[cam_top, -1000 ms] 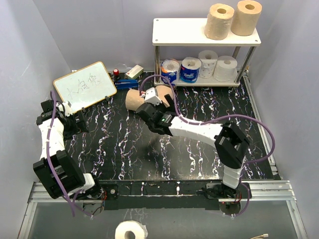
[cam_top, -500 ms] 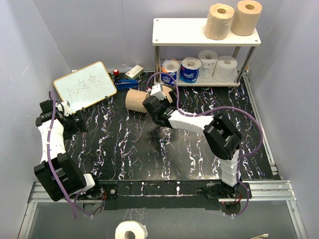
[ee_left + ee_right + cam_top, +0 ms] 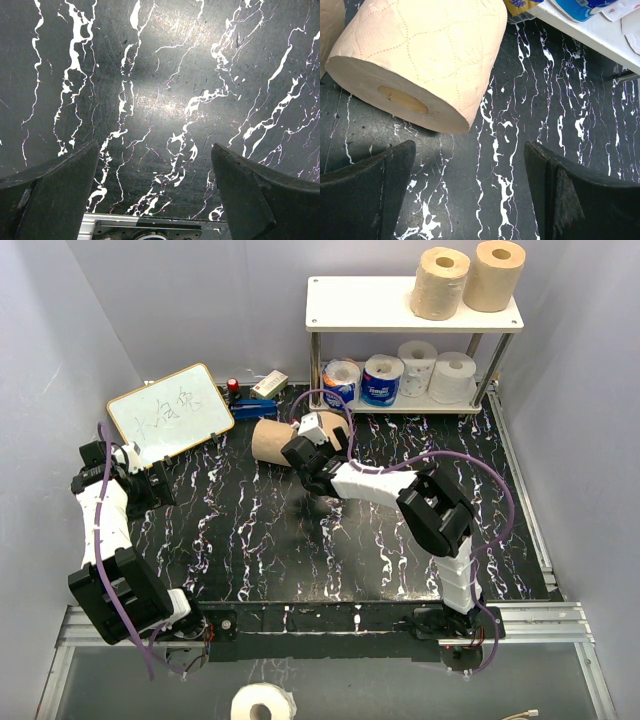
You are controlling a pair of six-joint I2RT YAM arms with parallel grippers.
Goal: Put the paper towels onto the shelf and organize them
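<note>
The shelf (image 3: 365, 305) stands at the back right. Two tan paper towels (image 3: 440, 282) (image 3: 495, 275) stand on its cream top board. Two blue-wrapped rolls (image 3: 383, 378) and two white rolls (image 3: 455, 375) sit on the lower board. Two more tan rolls lie on the black table: one (image 3: 270, 440) in plain sight, the other (image 3: 335, 423) partly hidden by my right gripper (image 3: 303, 452). In the right wrist view the right gripper (image 3: 470, 190) is open, with a tan roll (image 3: 425, 60) lying on its side just beyond the fingertips. My left gripper (image 3: 150, 485) (image 3: 155, 190) is open over bare table.
A framed whiteboard (image 3: 172, 410) leans at the back left, with a white box (image 3: 270, 385) and a blue item (image 3: 255, 408) beside it. Grey walls close in on both sides. A white roll (image 3: 262, 703) lies below the table's front rail.
The right arm folded its elbow leftward and carried its gripper down toward the two lying tan rolls. The left arm has not moved.
</note>
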